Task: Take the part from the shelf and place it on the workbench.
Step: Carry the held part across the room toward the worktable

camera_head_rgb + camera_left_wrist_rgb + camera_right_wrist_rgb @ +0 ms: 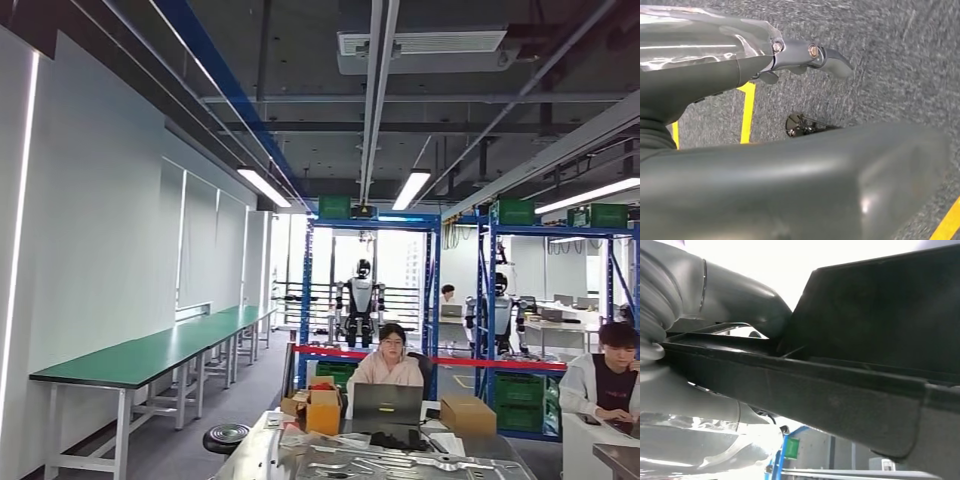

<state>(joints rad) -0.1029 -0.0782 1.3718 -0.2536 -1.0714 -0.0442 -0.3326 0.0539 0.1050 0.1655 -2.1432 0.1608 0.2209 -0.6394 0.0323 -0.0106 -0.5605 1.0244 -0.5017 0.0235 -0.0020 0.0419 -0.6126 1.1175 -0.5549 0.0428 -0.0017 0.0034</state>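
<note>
My right hand (726, 290) grips a dark flat part (874, 330) with a raised rim. The part runs across the right wrist view, with the grey thumb (753, 302) pressed on one face and the rest of the hand under it. My left hand (753, 185) hangs over grey carpet with yellow floor lines; its fingers (828, 56) are stretched out and apart from the thumb, with nothing between them. A long green workbench (151, 355) runs along the left wall in the head view. Blue shelves (434, 290) stand far ahead.
Directly below stands a grey table (256, 455) with metal parts (392, 464) and cardboard boxes (323, 408). A person (389, 365) sits behind it at a laptop; another person (613, 375) sits at the right. A black stool (225, 436) stands by the table, with red tape (483, 361) strung across beyond.
</note>
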